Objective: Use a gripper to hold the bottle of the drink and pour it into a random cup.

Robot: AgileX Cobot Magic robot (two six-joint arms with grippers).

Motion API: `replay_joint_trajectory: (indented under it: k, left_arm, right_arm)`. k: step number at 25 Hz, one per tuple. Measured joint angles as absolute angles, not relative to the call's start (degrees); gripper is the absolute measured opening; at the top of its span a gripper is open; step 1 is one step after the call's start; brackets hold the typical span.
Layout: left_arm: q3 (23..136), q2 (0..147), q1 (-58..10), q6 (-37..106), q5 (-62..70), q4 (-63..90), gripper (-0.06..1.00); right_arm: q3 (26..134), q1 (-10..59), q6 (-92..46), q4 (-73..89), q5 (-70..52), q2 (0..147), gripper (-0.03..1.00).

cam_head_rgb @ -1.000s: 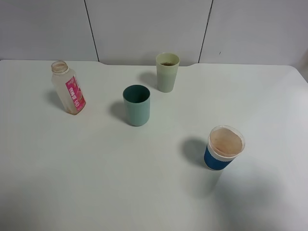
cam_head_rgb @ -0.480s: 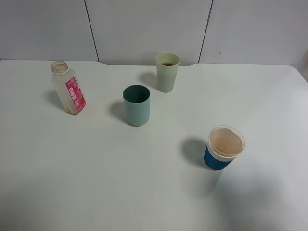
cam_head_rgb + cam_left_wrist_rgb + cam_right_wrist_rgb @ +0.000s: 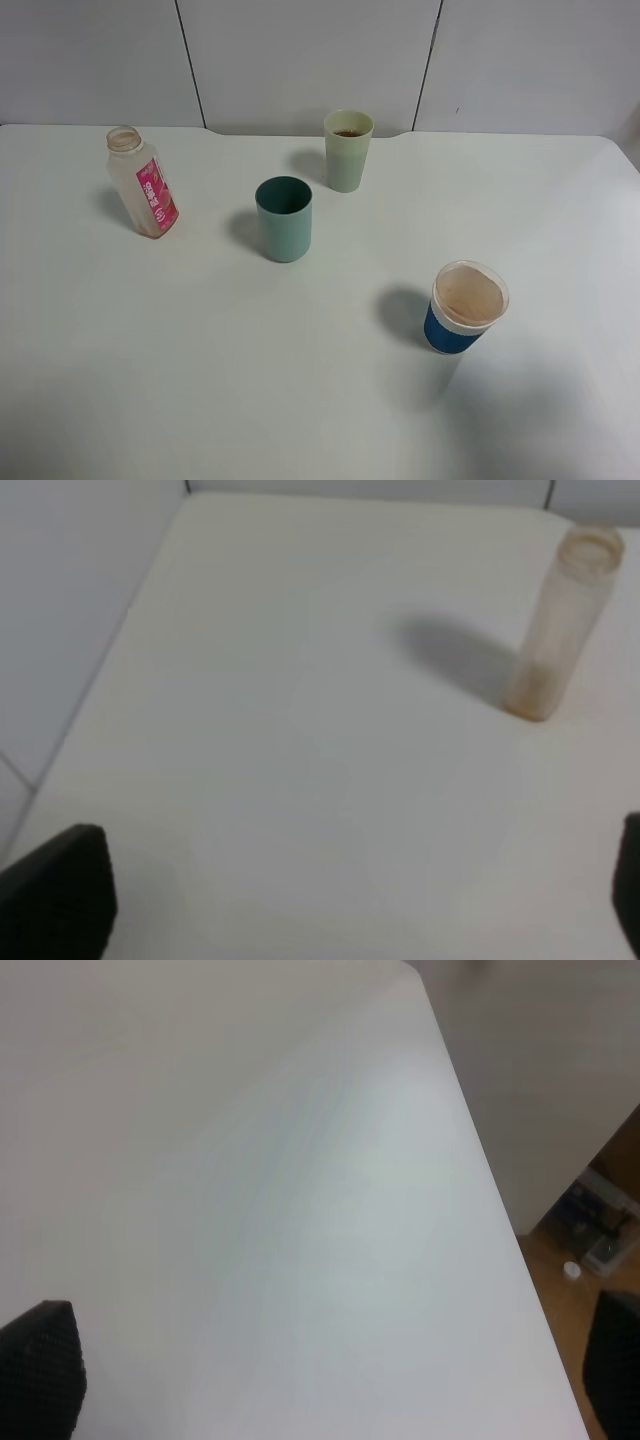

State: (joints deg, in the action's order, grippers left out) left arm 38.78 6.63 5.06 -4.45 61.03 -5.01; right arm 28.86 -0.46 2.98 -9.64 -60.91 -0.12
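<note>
The bottle, clear with a pink label and no cap, stands at the far left of the white table. In the left wrist view the bottle stands well ahead of my left gripper, whose fingertips sit wide apart with nothing between them. The pale yellow-green cup stands upright at the back middle. My right gripper is open over bare table near the right edge, holding nothing. Neither gripper shows in the exterior high view.
A teal-green tumbler stands between the bottle and the pale cup, nearer the front. A blue cup with a white rim stands front right. The table's right edge drops to the floor; a wall runs behind the table.
</note>
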Motion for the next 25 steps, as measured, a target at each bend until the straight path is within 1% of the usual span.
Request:
replay_joint_trajectory:
  k: [3,7,25]
  left_arm:
    - [34.2,2.7,5.1,-4.5,59.0,-4.8,0.98]
    - [30.7,-0.2,5.1,-4.5,57.8,-4.8,0.98]
    - [29.0,-0.2,5.1,-6.9,60.1,-3.4,0.98]
  right_arm:
    - [28.9,-0.5,3.0,-9.6,-60.9,-0.1,0.99]
    - [28.9,-0.5,3.0,-9.6,-60.9,-0.1,0.99]
    - [28.9,-0.5,3.0,-9.6,-60.9,-0.1,0.99]
